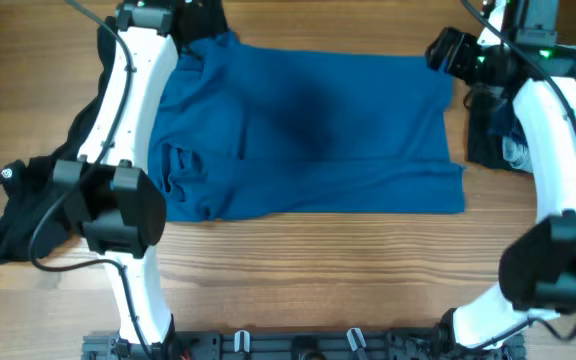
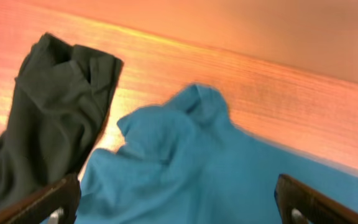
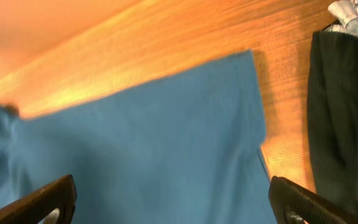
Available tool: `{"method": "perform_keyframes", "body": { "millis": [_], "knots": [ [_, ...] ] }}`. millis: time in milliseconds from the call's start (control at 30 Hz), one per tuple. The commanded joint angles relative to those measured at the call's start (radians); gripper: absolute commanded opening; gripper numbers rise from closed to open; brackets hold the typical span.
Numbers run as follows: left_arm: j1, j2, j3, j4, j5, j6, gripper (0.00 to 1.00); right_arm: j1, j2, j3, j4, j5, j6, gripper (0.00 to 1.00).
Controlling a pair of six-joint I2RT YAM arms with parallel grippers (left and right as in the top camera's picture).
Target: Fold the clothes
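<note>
Left of the blue T-shirt [image 1: 318, 130] lies a bunched black garment [image 1: 28, 200]. The left gripper [image 2: 176, 208] hovers over the shirt's rumpled sleeve end, jaws wide apart and empty. The shirt lies spread flat (creased on that side, with a long fold across to the right edge). Over its right edge hangs the right gripper [image 3: 173, 208], equally spread and empty. Right of the shirt sits a dark pile [image 1: 493, 130]. It would be best to smooth the sleeve, then pinch both far corners level.

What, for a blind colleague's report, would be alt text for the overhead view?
A large medium-blue fabric T-shirt lies spread on the wooden table, flanked by two white robot arms. A crumpled black garment lies at its left, dark clothes at its right.
</note>
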Motion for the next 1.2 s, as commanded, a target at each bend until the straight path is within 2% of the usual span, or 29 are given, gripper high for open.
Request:
{"method": "perform_keyframes", "body": {
  "millis": [0,133,233,433,467,500,567,633,667,767,867,900,967,1067,1133,1167],
  "knots": [
    [0.058,0.036,0.034,0.06,-0.02,-0.356,0.94,0.006,0.067,0.032,0.08,0.117,0.327,1.0],
    [0.07,0.08,0.033,0.121,-0.019,-0.557,0.89,0.026,0.092,0.032,0.169,0.212,0.493,1.0],
    [0.064,0.138,0.033,0.165,-0.019,-0.638,0.83,0.049,0.109,0.032,0.215,0.252,0.521,0.99],
    [0.061,0.251,0.033,0.219,0.019,-0.685,0.79,0.057,0.173,0.032,0.238,0.262,0.562,0.96],
    [0.061,0.258,0.033,0.228,0.039,-0.684,0.79,0.057,0.178,0.032,0.238,0.257,0.547,0.96],
    [0.061,0.266,0.033,0.237,0.08,-0.661,0.8,0.058,0.183,0.032,0.242,0.233,0.463,0.95],
    [0.061,0.266,0.033,0.258,0.162,-0.517,0.84,0.058,0.183,0.032,0.249,0.206,0.305,0.99],
    [0.061,0.253,0.045,0.265,0.27,-0.277,0.87,0.057,0.167,0.033,0.285,0.136,0.061,1.0],
    [0.061,0.239,0.063,0.24,0.306,-0.115,0.89,0.057,0.156,0.037,0.293,0.098,-0.047,0.99],
    [0.059,0.214,0.115,0.188,0.332,0.211,0.99,0.056,0.147,0.05,0.312,0.042,-0.155,0.99],
    [0.051,0.213,0.129,0.173,0.328,0.462,0.96,0.057,0.147,0.049,0.328,-0.031,-0.223,1.0],
    [0.051,0.213,0.129,0.171,0.327,0.481,1.0,0.057,0.147,0.049,0.33,-0.024,-0.225,1.0],
    [0.055,0.213,0.129,0.145,0.278,0.479,1.0,0.053,0.147,0.048,0.305,0.044,-0.249,1.0],
    [0.064,0.214,0.128,0.036,0.32,0.393,1.0,0.047,0.147,0.048,0.255,0.031,-0.142,1.0],
    [0.061,0.214,0.128,0.042,0.359,0.415,1.0,0.047,0.147,0.048,0.287,-0.029,-0.156,1.0],
    [0.059,0.214,0.128,0.055,0.381,0.484,1.0,0.047,0.147,0.048,0.299,-0.037,-0.196,1.0]
  ]
}}
